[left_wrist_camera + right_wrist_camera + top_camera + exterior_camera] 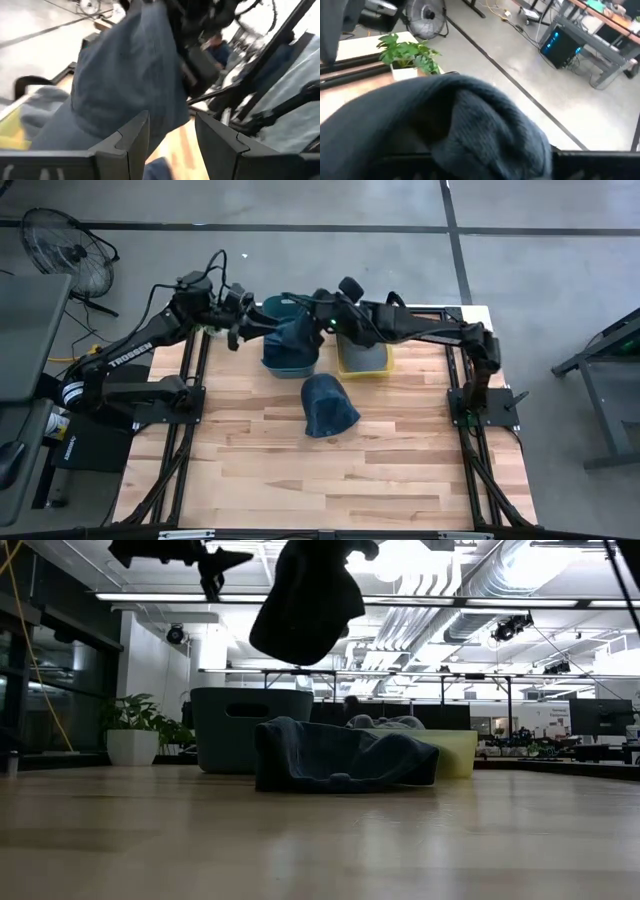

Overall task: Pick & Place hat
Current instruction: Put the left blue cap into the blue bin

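From above: found a dark blue hat pinched in the right tool, fingers pressed together on the cloth, and hung just below and ahead of that tool, over a teal bin. Held clear of the desk, presumably for dropping into the bin rather than dragging across the wood. Flanked on the far side by the left tool, spread and just beside the hat, perhaps to steady the cloth or take it over. Spotted a second hat lying on the desk, well short of both tools, likely awaiting its turn. Noted a yellow bin beneath the right arm, holding something grey.

From desk level: saw the hat dangling high, well apart from the desk, limp as expected under a single grip. Below it, made out the second hat slumped in front of the teal bin and the yellow bin.

Through the left wrist: caught the left tool with fingers parted around nothing, and the hat straight ahead, close but not gripped.

Through the right wrist: filled mostly by the hat, bunched right under the tool, as befits cloth gripped at one edge; could not make out the fingers themselves here. Glimpsed a potted plant far beyond.
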